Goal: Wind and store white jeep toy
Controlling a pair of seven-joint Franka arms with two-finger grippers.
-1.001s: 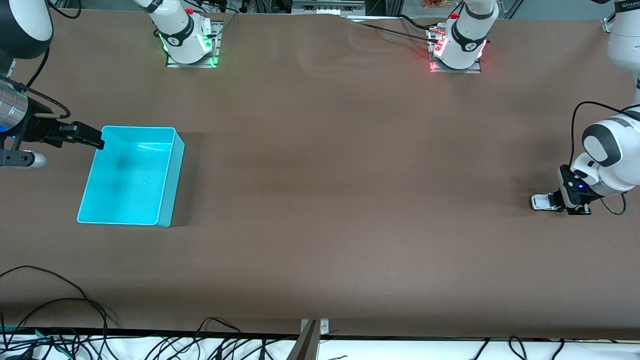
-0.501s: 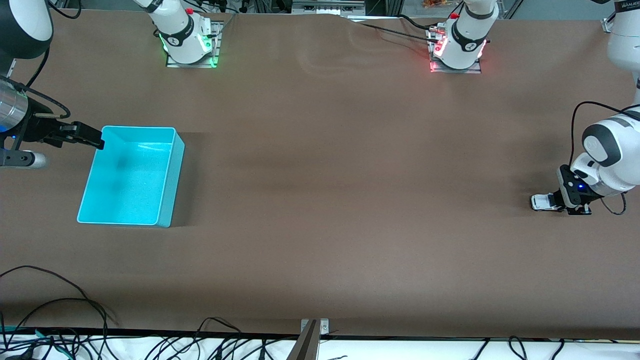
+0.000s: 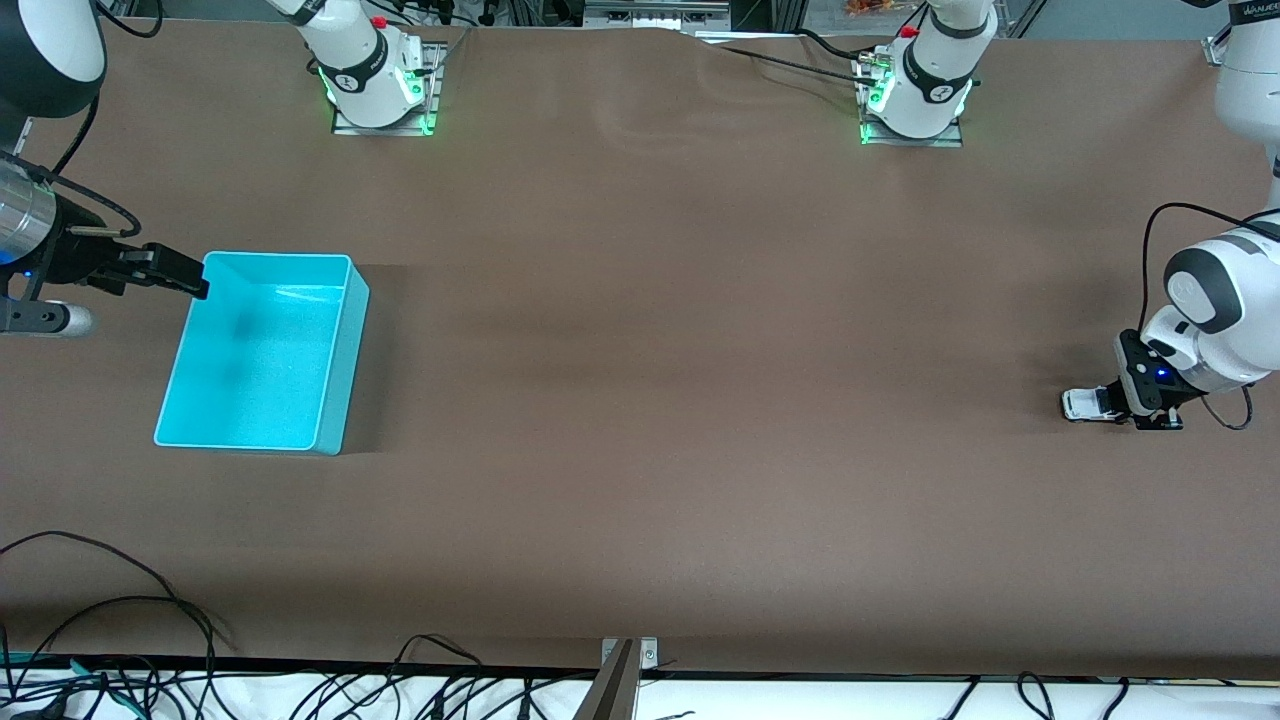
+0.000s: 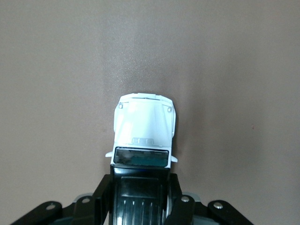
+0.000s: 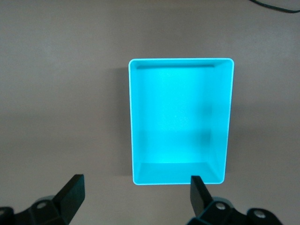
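White jeep toy (image 3: 1082, 404) sits on the tabletop (image 3: 700, 350) at the left arm's end, well apart from the cyan bin (image 3: 340, 340). Left gripper (image 3: 1108, 402) is down at tabletop level, jaws clamped on the jeep's roof end. Right gripper (image 3: 190, 283) hangs over the bin's rim at the right arm's end, jaws wide, holding nothing.
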